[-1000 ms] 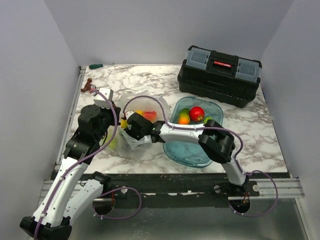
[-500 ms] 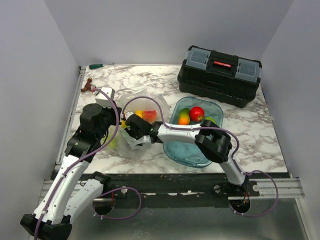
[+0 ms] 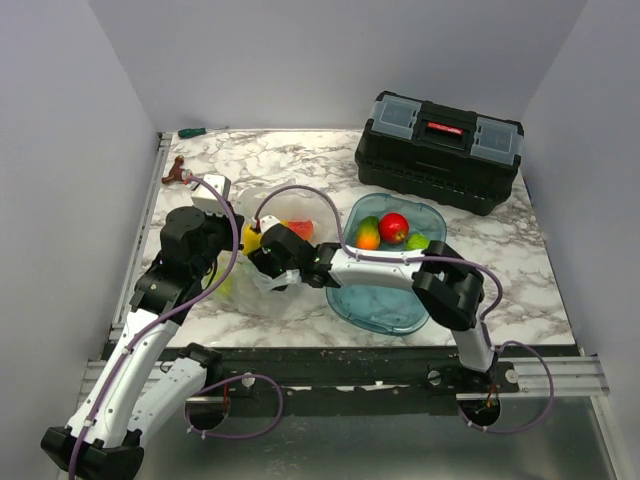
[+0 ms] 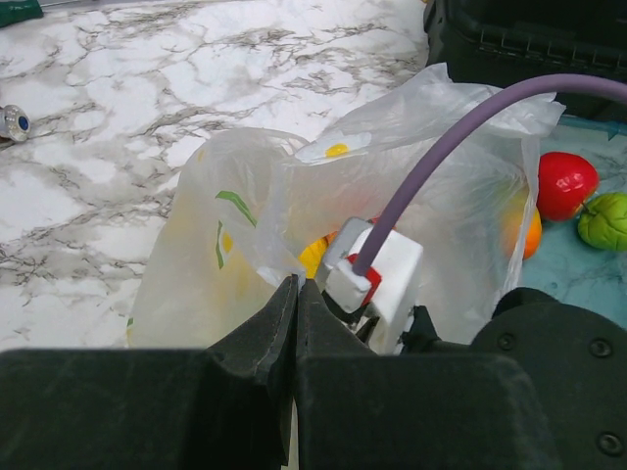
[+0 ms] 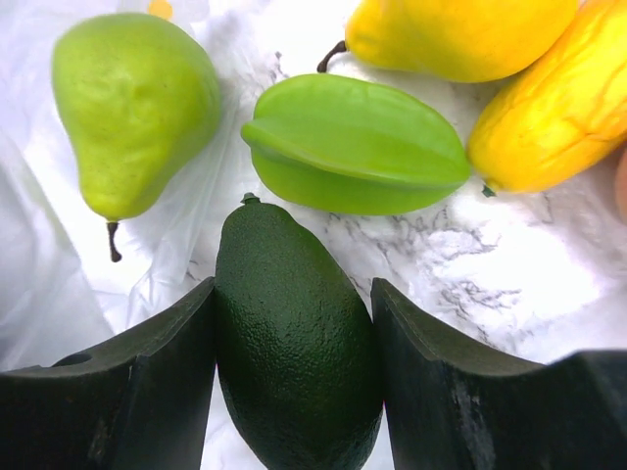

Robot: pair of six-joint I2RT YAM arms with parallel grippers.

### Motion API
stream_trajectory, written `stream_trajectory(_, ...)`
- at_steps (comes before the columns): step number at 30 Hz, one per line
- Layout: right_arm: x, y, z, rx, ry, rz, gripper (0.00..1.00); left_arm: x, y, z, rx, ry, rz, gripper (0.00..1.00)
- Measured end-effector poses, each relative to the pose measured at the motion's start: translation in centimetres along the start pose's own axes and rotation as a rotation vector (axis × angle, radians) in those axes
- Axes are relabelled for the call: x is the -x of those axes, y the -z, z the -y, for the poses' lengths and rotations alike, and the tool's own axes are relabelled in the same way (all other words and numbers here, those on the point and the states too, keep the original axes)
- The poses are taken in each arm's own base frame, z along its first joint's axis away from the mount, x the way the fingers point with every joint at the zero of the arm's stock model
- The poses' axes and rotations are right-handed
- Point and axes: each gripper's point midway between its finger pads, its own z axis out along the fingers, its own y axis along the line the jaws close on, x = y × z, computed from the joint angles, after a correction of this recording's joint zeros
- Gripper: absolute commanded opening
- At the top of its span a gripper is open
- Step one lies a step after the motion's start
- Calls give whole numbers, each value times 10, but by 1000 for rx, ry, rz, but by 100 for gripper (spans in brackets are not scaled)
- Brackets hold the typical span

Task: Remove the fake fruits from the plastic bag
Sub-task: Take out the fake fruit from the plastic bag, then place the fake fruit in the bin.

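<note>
Grip made: right fingers point(image 5: 147, 382) clamped on both flanks of the dark avocado point(image 5: 294, 343) inside the plastic bag point(image 4: 245, 206).

Drawn in from a wider gape a second ago, now pressed against the avocado's skin, with bag film on the counter point(image 3: 500, 250) beneath. Green pear point(image 5: 132, 108), green starfruit point(image 5: 358, 147) and yellow pear point(image 5: 460, 34) just beyond, apart from it. Right elbow swung rightward over the blue tray point(image 3: 385, 305). Left fingers point(image 4: 265, 338) clenched on the bag's rim, as before. Red apple point(image 3: 394, 227) unmoved in the tray.
</note>
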Motion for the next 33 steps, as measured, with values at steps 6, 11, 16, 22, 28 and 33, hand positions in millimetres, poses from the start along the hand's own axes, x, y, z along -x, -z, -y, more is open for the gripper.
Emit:
stream_trajectory(6, 23, 25, 2, -17, -40, 101, 4, 0, 0, 0, -3, 0, -1, 0)
stream_trajectory(11, 41, 49, 3, -14, -98, 202, 1, 0, 0, 1, -4, 0, -1, 0)
stream_trajectory(16, 61, 79, -1, 24, -159, 306, 1, 0, 0, 2, -10, 0, -2, 0)
stream_trajectory(22, 85, 126, -2, 60, -214, 437, 1, -1, 0, 3, -15, 0, -3, 0)
stream_trajectory(28, 99, 184, 22, 10, -270, 588, 1, -1, 0, 3, -19, 0, -4, 0)
stream_trajectory(33, 90, 223, 52, -78, -324, 680, 1, -1, -1, 4, -21, -1, -7, 0)
